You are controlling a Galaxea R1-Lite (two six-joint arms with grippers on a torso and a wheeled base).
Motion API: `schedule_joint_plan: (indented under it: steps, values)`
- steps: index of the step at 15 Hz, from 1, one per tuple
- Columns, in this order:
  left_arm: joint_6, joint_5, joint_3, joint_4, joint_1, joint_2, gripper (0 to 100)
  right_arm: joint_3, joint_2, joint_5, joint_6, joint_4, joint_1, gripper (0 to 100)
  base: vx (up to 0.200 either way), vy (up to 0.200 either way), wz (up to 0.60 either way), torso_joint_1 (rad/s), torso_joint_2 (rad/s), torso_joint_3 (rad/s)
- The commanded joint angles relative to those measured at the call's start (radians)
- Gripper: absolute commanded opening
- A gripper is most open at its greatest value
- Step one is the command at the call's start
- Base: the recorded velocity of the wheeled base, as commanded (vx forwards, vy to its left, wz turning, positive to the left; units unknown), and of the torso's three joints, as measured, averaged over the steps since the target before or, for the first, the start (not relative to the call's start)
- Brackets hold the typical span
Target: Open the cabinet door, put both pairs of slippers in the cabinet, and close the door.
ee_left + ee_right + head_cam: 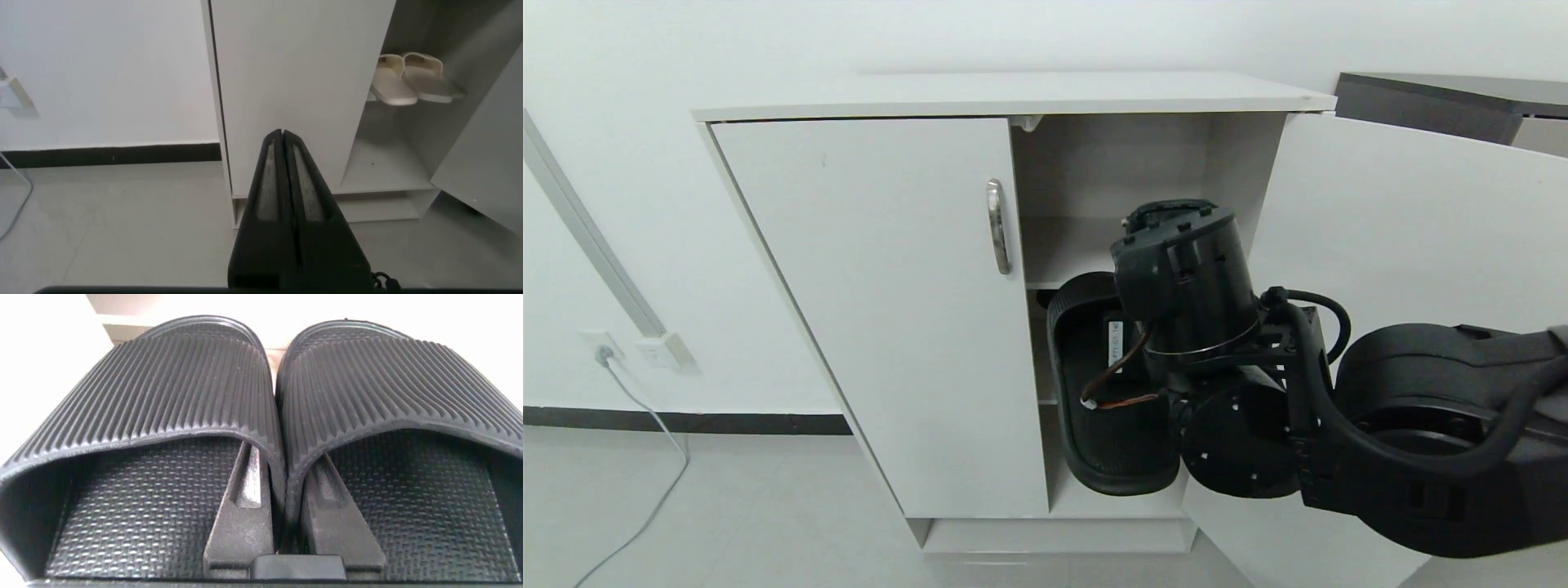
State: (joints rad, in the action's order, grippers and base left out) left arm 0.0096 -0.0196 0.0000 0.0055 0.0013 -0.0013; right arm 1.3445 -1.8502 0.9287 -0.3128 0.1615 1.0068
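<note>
While the cabinet (1013, 94) fills the middle of the head view with its right door (1405, 237) swung open, black slippers (1094, 392) stand upright at the opening, centre frame.
From the wrists alone: a pale pair (413, 77) lying on an inner shelf, the right gripper (284, 461) pinching the black slippers' inner walls together, the left gripper (282, 140) closed tight and empty.

The room was bright, with soft, even light on the white wall (621, 163) and the floor (727, 506). Inside the cabinet (1111, 171) it was dimmer and grey with shade. The open door (1405, 229) was well lit. A small bright glint sat on the metal handle (998, 226). The black slippers (188, 400) looked very dark, yet light caught the tops of their ridges. The cabinet's sides looked slanted in the head view.
</note>
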Motion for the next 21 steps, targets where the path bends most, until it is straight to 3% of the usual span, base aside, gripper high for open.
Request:
schedule_joint_plan:
  steps: [1, 4, 16, 21]
  values:
    - [0.000, 0.000, 0.000, -0.001, 0.000, 0.001, 0, -0.002, -0.001, 0.001, 0.000, 0.001, -0.010, 0, 0.000, 0.000, 0.00, 0.000, 0.00, 0.000]
    - [0.001, 0.000, 0.000, 0.001, 0.000, 0.001, 0, -0.010, -0.006, 0.001, 0.000, 0.003, -0.013, 0, 0.000, 0.000, 0.00, 0.000, 0.00, 0.000]
    - [0.003, -0.002, 0.000, 0.001, 0.000, 0.001, 0, -0.011, -0.023, -0.004, 0.000, 0.006, -0.036, 0, 0.200, 0.000, 0.00, 0.001, 0.00, 0.004]
    - [0.003, -0.002, 0.000, 0.001, 0.000, 0.001, 0, -0.007, -0.064, -0.028, 0.006, 0.092, -0.040, 0, 0.000, 0.000, 0.00, 0.000, 0.00, 0.000]
